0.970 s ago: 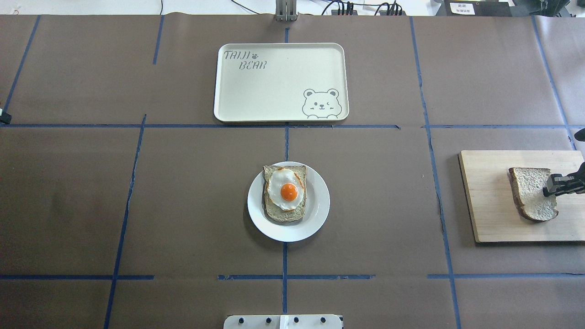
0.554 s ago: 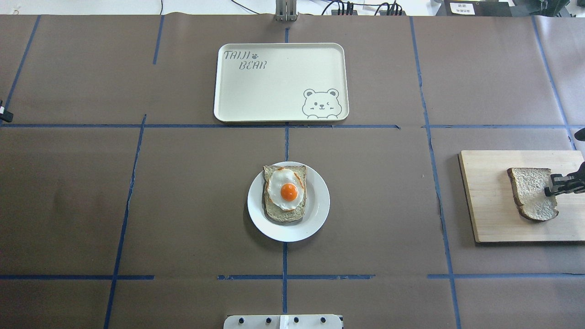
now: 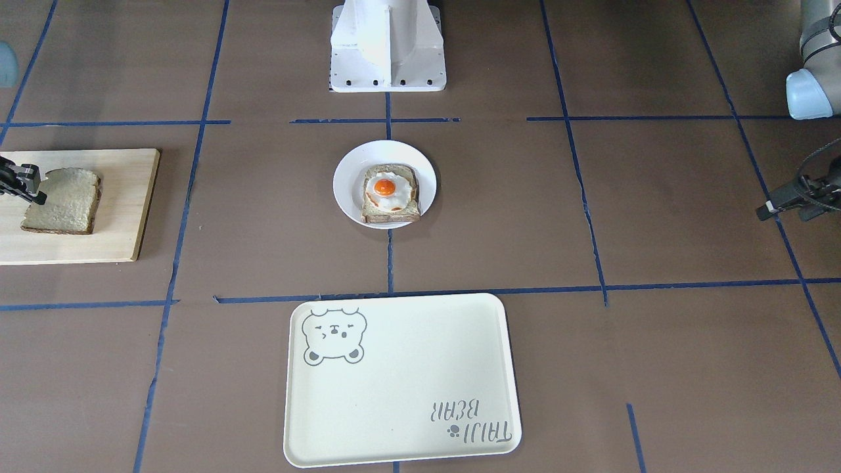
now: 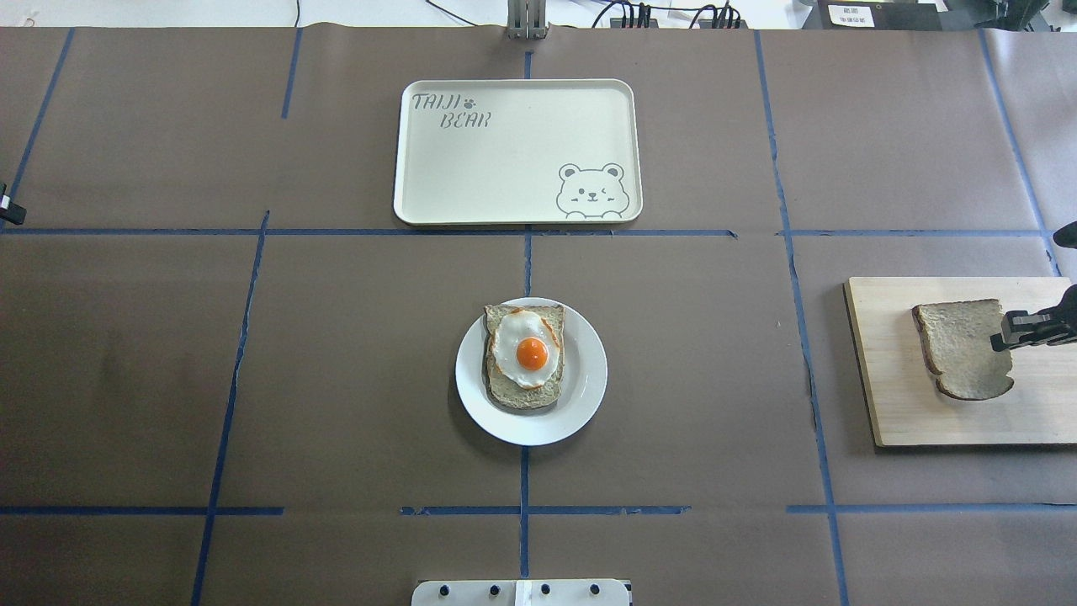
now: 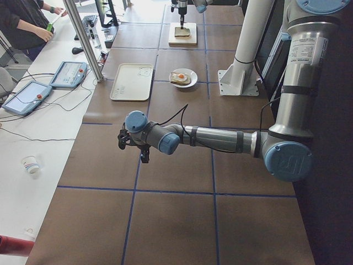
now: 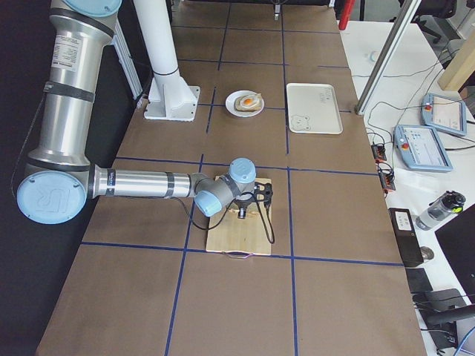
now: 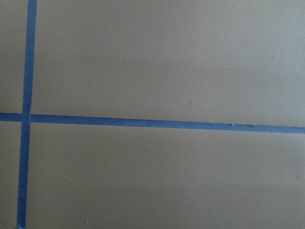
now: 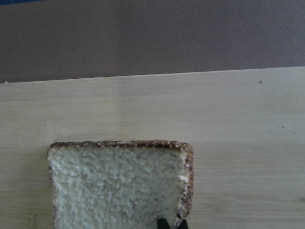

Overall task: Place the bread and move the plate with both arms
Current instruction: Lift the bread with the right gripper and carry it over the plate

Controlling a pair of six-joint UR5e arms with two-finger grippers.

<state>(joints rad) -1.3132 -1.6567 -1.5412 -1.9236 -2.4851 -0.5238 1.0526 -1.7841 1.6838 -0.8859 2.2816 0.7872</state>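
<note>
Bread: the plain slice (image 4: pixel 962 348) was over the wooden board (image 4: pixel 892 396) near the right edge of the table (image 4: pixel 336 353). Its far side looked raised from the board, so I judge it was already lifted a little, but the pictures do not prove this.

Right tool: the right tool (image 4: pixel 1010 330) was clamped on the crust at the outer edge of the bread. I think this edge grip was chosen because it keeps the slice flat and leaves its underside free to be laid down.

Plate: the white plate (image 4: pixel 585 396) stood in the middle of the table, near the robot's edge. The egg toast (image 4: pixel 525 357) lay on it, so the plain slice probably has to go on top of it.

Tray: the cream tray (image 4: pixel 505 151) with the bear drawing lay beyond the plate, toward the far edge. It is probably the place for the plate afterwards.

Left tool: the left tool (image 5: pixel 142 149) hung over bare table near the left edge, well apart from the plate. I cannot tell if its jaws were apart or together. It seems to wait its turn.

Step in hand: carrying the bread to the plate; the plate is not yet moved.
</note>
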